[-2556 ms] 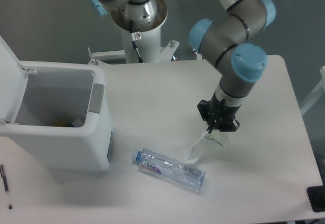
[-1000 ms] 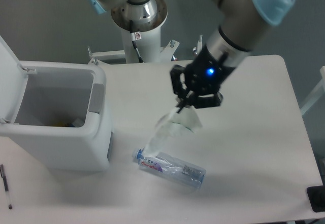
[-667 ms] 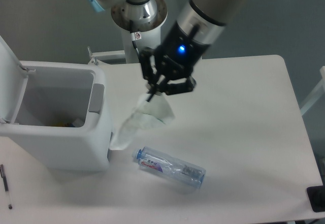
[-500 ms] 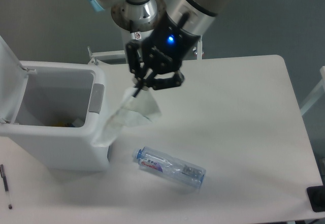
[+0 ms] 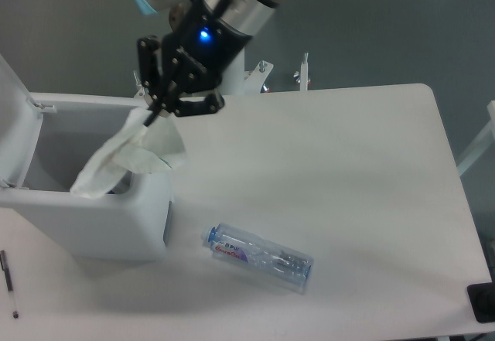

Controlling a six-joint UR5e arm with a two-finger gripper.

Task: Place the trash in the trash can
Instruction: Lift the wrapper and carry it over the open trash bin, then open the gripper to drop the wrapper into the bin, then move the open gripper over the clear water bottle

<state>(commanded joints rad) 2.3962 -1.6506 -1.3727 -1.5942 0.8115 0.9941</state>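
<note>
White crumpled sheet (image 5: 124, 159) hangs from my gripper (image 5: 160, 107), my fingers pinched on its top edge, dangling over the right rim of the open trash can (image 5: 93, 229). Its lower end droops into the bin's mouth. On the table (image 5: 348, 179) in front, well apart from the bin, the crushed clear bottle (image 5: 259, 256) lies flat, blue cap toward the bin. A black pen (image 5: 9, 283) lies at the left edge.
</note>
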